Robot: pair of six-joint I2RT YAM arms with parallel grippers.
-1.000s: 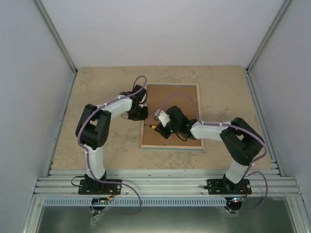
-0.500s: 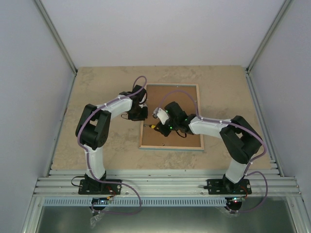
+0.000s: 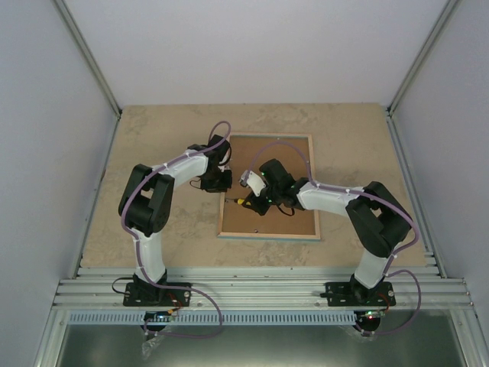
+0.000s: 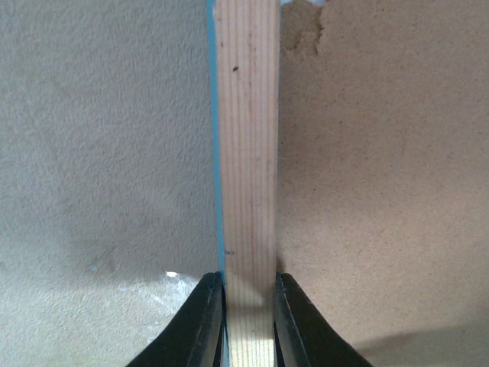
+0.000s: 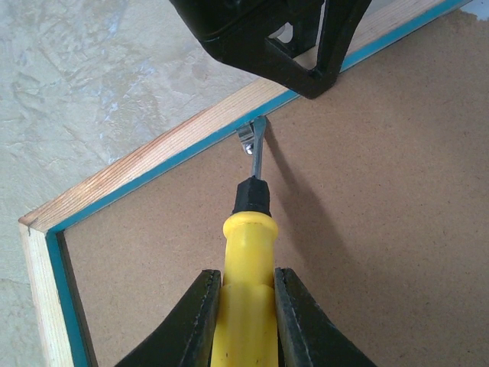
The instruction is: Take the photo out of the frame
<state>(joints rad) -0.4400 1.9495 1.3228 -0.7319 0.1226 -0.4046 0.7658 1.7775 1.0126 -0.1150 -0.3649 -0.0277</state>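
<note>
The left gripper clamps the wood rim of the frame at its left edge. The frame lies back-up on the tabletop. Over the frame's brown back, the right gripper grips a yellow screwdriver, tip at a metal tab by that rim.

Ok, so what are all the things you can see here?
frame: one, turquoise edge, light wood rim, brown back facing up, middle of the table.
photo: none in sight.
metal tabs: several, silvery, on the frame's inner edge.
screwdriver: one, yellow handle, tip at a metal tab.
table: one, beige, under everything.
rails: several, silver, along the near edge.
cables: two, purple, along the arms.
arms: two, black and white, at the near edge.
left claw: one, black, shut on the frame's wood rim.
right claw: one, black, shut on the screwdriver.
</note>
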